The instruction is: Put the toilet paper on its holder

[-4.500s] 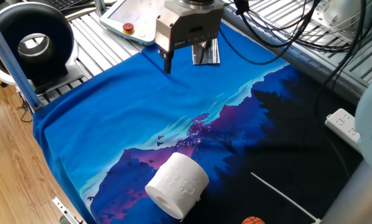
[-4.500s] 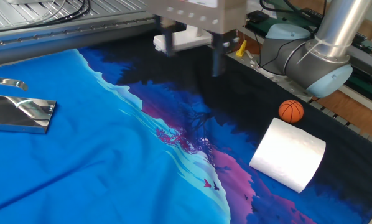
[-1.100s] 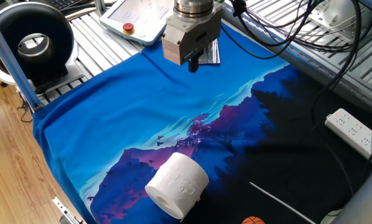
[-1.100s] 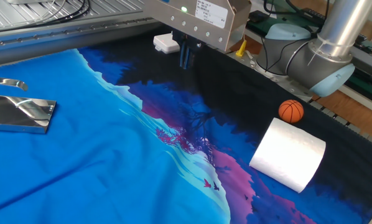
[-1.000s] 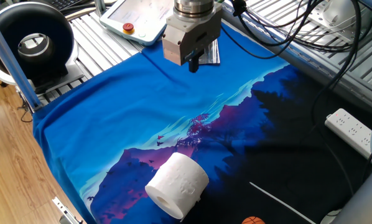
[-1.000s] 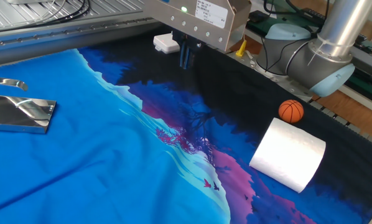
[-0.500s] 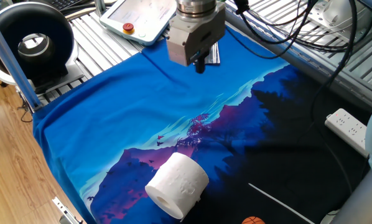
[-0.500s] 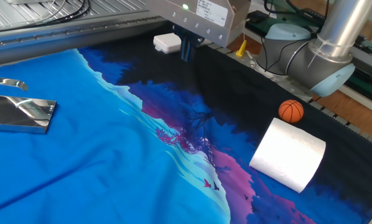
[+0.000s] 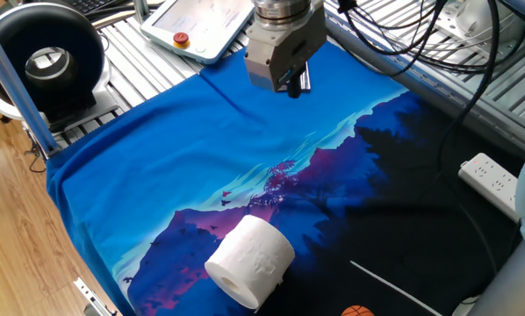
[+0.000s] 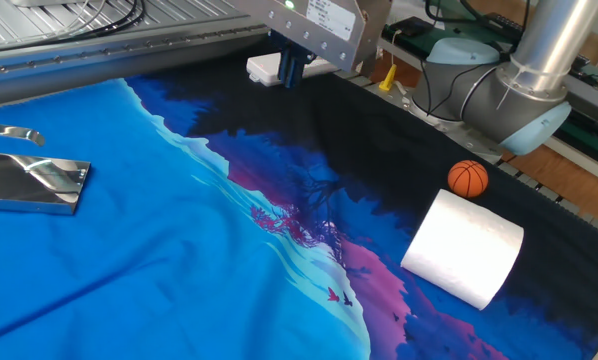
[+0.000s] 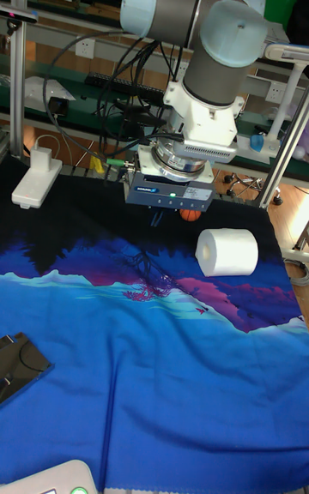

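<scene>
On the near edge of the printed cloth point(image 9: 157, 149) the toilet paper point(image 9: 250, 260) lay on its side, unmoved since earlier. Well apart, the gripper point(image 9: 291, 84), which had stood spread wide, was now clenched on nothing and had drifted right, over the holder point(image 10: 31, 181). Beside the roll sat an orange ball point(image 10: 468, 178).

No text, label or number can be read on anything here except the brand name SCHUNK on the gripper.
</scene>
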Robot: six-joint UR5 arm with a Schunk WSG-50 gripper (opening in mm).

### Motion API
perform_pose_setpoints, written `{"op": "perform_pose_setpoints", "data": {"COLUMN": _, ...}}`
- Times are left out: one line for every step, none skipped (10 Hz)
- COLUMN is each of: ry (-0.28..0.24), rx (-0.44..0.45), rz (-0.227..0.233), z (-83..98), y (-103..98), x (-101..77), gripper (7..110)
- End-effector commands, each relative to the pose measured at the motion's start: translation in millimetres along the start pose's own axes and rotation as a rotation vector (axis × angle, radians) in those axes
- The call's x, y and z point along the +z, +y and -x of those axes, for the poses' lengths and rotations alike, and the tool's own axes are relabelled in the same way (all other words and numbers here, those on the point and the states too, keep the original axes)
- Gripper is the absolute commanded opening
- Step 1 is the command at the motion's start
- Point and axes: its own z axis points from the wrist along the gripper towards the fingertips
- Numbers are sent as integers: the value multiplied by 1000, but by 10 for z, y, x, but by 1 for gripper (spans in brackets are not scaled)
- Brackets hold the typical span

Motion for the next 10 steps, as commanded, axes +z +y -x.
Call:
{"op": "perform_pose_setpoints", "data": {"ry": -19, "rx": -64, "rz": -14, "z": 46, "y": -38, "x": -12, "gripper": 7}}
{"op": "perform_pose_setpoints", "data": {"ry": -24, "rx": -66, "rz": -32, "z": 170, "y": 15, "x": 117, "gripper": 7}}
{"op": "perform_pose_setpoints", "data": {"ry": -21, "rx": -54, "rz": -13, "z": 304, "y": 160, "x": 187, "gripper": 7}}
{"op": "perform_pose_setpoints", "data": {"ry": -16, "rx": -56, "rz": 7, "z": 465, "y": 311, "x": 169, "gripper": 7}}
{"op": "perform_pose_setpoints", "data": {"ry": 2, "rx": -47, "rz": 12, "z": 556, "y": 463, "x": 103, "gripper": 7}}
{"op": "perform_pose_setpoints", "data": {"ry": 13, "rx": -29, "rz": 28, "z": 630, "y": 672, "x": 5, "gripper": 7}}
{"op": "perform_pose_setpoints", "data": {"ry": 21, "rx": -12, "rz": 51, "z": 677, "y": 884, "x": -86, "gripper": 7}}
{"op": "perform_pose_setpoints", "data": {"ry": 19, "rx": 7, "rz": 75, "z": 739, "y": 1099, "x": -135, "gripper": 7}}
{"op": "perform_pose_setpoints", "data": {"ry": 16, "rx": 30, "rz": 97, "z": 789, "y": 1299, "x": -143, "gripper": 7}}
{"op": "perform_pose_setpoints", "data": {"ry": 16, "rx": 62, "rz": 117, "z": 797, "y": 1508, "x": -88, "gripper": 7}}
